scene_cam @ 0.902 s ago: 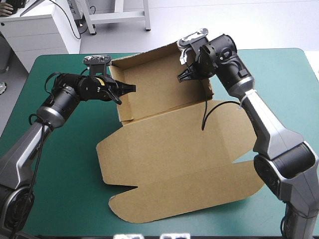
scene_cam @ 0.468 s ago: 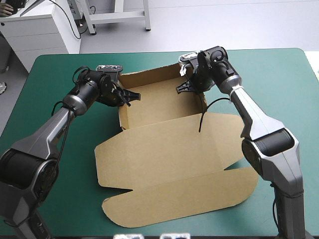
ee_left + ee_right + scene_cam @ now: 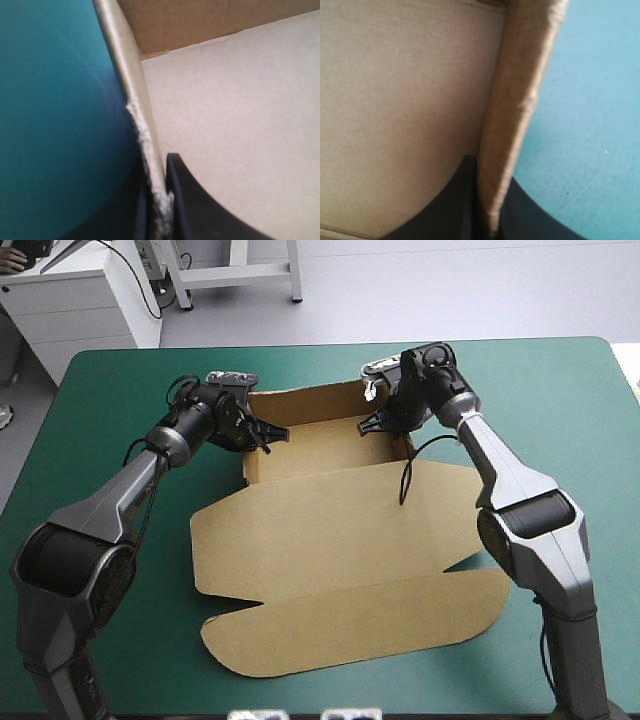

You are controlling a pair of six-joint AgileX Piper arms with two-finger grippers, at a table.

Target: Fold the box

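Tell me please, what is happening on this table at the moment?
Two robot arms are folding a brown box on the teal-green table. The left gripper is shut on the left side wall of the box, and the right gripper is shut on the right side wall. The far part of the sheet stands as an open tray with raised walls. The lid lies flat toward the near edge.
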